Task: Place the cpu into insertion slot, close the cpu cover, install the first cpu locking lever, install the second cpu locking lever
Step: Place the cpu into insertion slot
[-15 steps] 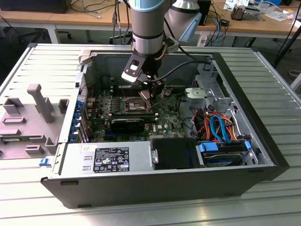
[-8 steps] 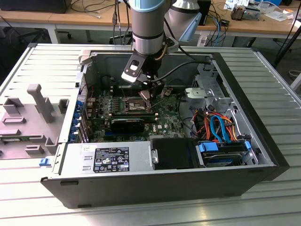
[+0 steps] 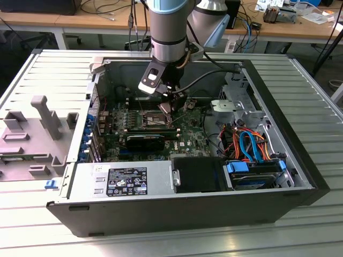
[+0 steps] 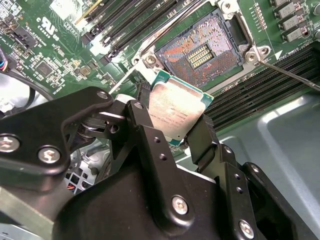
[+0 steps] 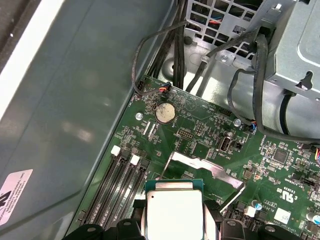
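Observation:
My gripper (image 4: 172, 120) is shut on the cpu (image 4: 175, 112), a flat silver-topped chip with a green rim, pinched at two opposite edges by the black fingers (image 4: 145, 120). The cpu hangs tilted just above and to one side of the insertion slot (image 4: 202, 50), which lies open with its pin field bare. In the exterior view the gripper (image 3: 168, 105) hovers at the exterior view's right edge of the insertion slot (image 3: 150, 119), inside the computer case. The cpu (image 5: 174, 212) also appears in the first wrist view, with the silvery cpu cover (image 5: 207, 167) raised beyond it. A thin wire lever (image 4: 290, 75) sticks out beside the slot.
Black memory slots (image 4: 265, 85) flank the socket. A long black block (image 3: 146, 142) lies in front of it on the green board. A power supply (image 3: 123, 182) sits at the case front, and a drive cage with blue and orange cables (image 3: 252, 147) fills the exterior view's right. Black cables (image 5: 175, 50) hang near the case wall.

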`<state>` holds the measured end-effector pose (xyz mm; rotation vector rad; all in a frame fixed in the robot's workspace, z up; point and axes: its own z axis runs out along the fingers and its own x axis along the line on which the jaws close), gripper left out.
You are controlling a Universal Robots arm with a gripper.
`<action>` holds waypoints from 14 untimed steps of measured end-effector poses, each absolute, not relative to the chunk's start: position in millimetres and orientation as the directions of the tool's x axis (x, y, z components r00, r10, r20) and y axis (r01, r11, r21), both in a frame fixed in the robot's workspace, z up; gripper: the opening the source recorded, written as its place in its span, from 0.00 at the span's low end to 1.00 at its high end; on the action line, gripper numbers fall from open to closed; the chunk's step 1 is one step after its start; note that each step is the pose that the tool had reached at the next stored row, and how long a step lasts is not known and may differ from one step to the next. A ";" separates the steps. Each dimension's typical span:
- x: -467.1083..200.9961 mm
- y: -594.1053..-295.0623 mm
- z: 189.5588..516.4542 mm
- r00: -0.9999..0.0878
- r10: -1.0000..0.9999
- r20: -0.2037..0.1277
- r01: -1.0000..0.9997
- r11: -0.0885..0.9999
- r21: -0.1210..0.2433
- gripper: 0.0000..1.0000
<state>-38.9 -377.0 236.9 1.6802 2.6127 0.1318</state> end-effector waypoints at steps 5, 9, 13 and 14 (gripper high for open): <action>-38.9 -377.0 236.6 -0.413 0.911 0.018 0.908 0.410 0.089 0.54; -38.9 -377.0 236.4 -0.411 0.912 0.019 0.909 0.408 0.089 0.54; -38.9 -377.0 236.3 -0.408 0.913 0.019 0.910 0.405 0.089 0.54; -38.9 -377.0 236.2 -0.408 0.913 0.018 0.910 0.405 0.089 0.54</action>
